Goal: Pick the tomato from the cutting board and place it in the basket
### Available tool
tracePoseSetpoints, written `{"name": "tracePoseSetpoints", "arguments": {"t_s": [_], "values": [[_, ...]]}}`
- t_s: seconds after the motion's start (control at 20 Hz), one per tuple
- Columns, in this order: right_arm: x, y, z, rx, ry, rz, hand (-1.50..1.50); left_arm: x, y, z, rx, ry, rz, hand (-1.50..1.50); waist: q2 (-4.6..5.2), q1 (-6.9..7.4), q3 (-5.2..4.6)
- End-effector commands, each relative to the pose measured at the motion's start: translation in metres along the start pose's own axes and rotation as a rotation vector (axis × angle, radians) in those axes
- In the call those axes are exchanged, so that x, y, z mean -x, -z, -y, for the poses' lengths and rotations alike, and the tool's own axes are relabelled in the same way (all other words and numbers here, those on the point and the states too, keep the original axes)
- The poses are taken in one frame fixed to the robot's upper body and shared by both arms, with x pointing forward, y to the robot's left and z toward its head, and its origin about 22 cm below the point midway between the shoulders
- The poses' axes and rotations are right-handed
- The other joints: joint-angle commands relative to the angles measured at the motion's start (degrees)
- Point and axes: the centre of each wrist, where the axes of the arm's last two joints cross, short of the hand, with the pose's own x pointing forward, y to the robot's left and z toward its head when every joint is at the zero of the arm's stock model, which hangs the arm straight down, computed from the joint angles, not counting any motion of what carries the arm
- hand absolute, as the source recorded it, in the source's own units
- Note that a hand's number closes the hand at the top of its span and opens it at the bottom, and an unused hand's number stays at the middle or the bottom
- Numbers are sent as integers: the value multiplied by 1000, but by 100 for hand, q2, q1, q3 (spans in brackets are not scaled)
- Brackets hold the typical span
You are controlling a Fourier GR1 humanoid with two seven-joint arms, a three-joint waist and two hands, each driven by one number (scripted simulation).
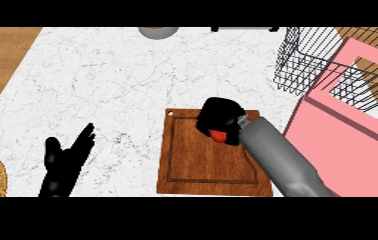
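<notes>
A brown wooden cutting board (203, 159) lies on the white marble counter at centre. My right hand (220, 115) is over the board's upper right part, fingers curled down round the red tomato (218, 134), of which only a small patch shows under the palm. I cannot tell whether the tomato still touches the board. The black wire basket (310, 59) stands at the upper right, apart from the hand. My left hand (68, 159) rests open at the lower left, fingers up.
A pink slab (336, 129) lies under and in front of the basket on the right. A grey round object (157, 32) and a dark item (244, 29) sit at the counter's far edge. Wood shows at the upper left corner.
</notes>
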Motion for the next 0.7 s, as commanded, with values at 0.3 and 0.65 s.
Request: {"name": "tracePoseSetpoints", "arguments": {"t_s": [0.3, 0.65], "values": [[31, -15, -19, 59, 306, -605, 150, 15, -8, -9, -41, -20, -76, 0, -30, -312, -56], [39, -27, 19, 341, 547, -1186, 150, 17, -12, -7, -17, -1, -70, 0, -46, -111, -53]]}}
